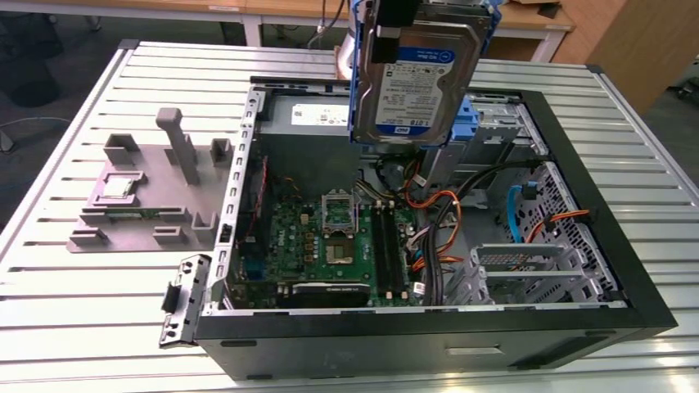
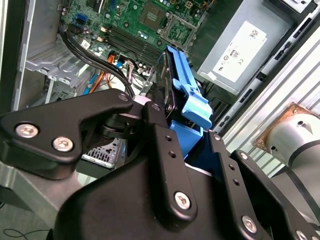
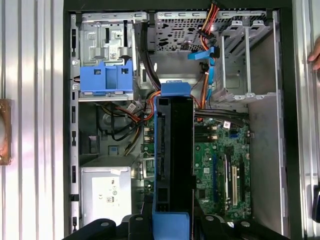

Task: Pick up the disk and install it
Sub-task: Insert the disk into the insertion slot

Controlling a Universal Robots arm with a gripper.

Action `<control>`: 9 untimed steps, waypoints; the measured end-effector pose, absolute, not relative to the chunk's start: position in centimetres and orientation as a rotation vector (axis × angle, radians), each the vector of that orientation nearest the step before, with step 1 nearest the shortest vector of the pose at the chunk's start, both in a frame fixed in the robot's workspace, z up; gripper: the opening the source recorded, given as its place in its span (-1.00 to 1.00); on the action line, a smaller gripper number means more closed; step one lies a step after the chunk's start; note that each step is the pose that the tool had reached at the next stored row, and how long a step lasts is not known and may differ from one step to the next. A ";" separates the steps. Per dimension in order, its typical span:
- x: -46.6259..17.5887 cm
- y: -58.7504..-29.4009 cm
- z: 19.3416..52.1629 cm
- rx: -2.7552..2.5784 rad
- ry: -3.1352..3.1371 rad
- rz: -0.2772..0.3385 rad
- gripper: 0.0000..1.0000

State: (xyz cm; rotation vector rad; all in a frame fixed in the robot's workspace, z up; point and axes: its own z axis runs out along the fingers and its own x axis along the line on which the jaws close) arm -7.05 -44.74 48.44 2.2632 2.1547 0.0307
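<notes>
The disk (image 1: 421,78), a silver hard drive with a white-and-blue label in a blue carrier rail, hangs upright above the back of the open computer case (image 1: 611,246). My gripper (image 1: 421,20) is shut on its upper end. In the second wrist view the black fingers (image 2: 159,131) clamp the disk (image 2: 186,102) on both sides. The first wrist view looks down the disk's (image 3: 173,160) edge, over the motherboard (image 3: 225,165) and beside the drive bays.
A blue bracket (image 3: 106,77) sits in a drive bay (image 1: 472,123) next to the power supply (image 3: 106,192). Orange and blue cables (image 1: 437,213) cross the case. A grey fixture (image 1: 142,188) stands on the slatted table at the exterior view's left. A hand (image 3: 315,55) shows beside the case.
</notes>
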 end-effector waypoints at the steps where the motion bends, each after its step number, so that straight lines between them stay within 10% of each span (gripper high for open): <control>1: -7.1 -44.8 48.4 2.263 2.154 0.029 -0.26; 9: -7.0 -45.8 48.4 2.261 2.152 0.025 -0.26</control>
